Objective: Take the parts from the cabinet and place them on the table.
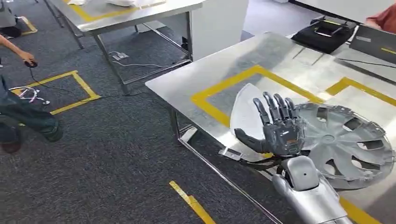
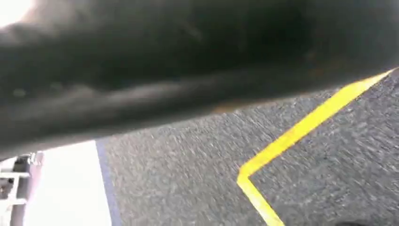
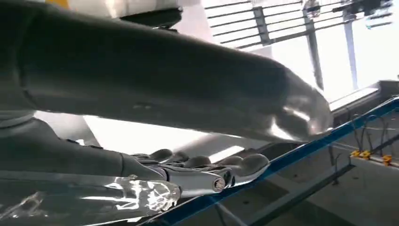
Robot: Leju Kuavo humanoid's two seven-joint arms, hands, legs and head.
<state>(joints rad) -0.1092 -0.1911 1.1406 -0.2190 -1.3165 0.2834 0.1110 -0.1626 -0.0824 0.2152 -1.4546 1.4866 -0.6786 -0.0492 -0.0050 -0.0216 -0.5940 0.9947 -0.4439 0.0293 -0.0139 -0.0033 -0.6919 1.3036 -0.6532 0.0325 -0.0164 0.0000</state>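
From the head view, the robot's silver right arm reaches in from below over the near edge of a shiny metal table (image 1: 261,51) marked with yellow tape lines. The right hand (image 1: 275,128) is raised with its dark fingers (image 1: 273,107) upright and slightly apart, thumb out to the side, and nothing sits in its grasp. Just beside the hand, a silver-grey plastic wheel cover (image 1: 343,144) with spoke-shaped openings lies flat on the tabletop, its rim close against the back of the hand; whether they touch cannot be told. A pale, translucent curved sheet (image 1: 245,114) lies on the table behind the fingers, over the yellow tape. At the far end of the table rests a black case-like object (image 1: 324,35). A second metal table (image 1: 135,14) stands across the dark grey carpet (image 1: 116,158), where yellow tape marks out a square (image 1: 70,91). At the left edge, a person's arm (image 1: 16,51) and leg (image 1: 28,121) come into the frame.

From the left wrist view, a blurred dark shape takes up the upper part, and below it lies grey carpet (image 2: 188,179) with a bent yellow tape line (image 2: 291,136). How the left hand's fingers lie cannot be told.

From the right wrist view, the dark fingers of the right hand (image 3: 202,172) extend side by side, nearly straight. A broad, glossy dark surface (image 3: 155,80) passes just beside them, and a blue-edged rail (image 3: 301,153) runs across behind.
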